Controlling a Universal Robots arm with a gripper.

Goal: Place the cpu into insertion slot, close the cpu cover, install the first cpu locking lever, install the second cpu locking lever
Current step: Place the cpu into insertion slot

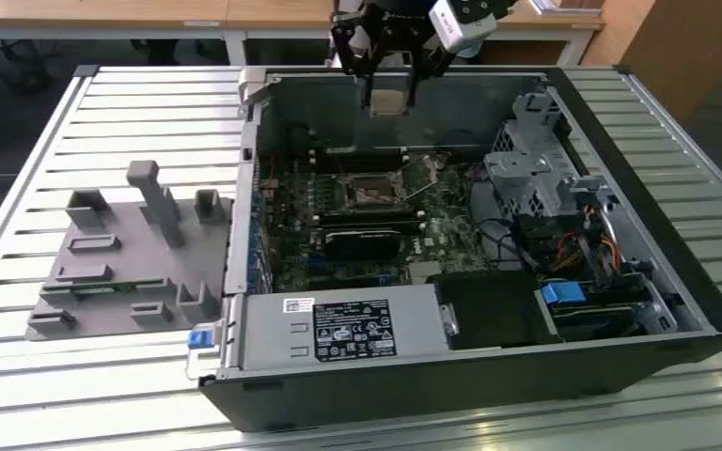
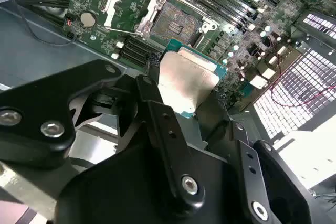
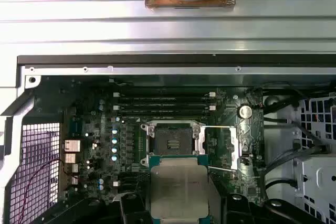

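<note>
While your end effector clamps the chip above the open case, log this: socket bare below, cover flipped aside. Hazard: chip lowered tilted or off-centre could seat askew and bend socket contacts.

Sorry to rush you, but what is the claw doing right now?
Claw: closed, holding the cpu clear of the insertion slot.
</note>
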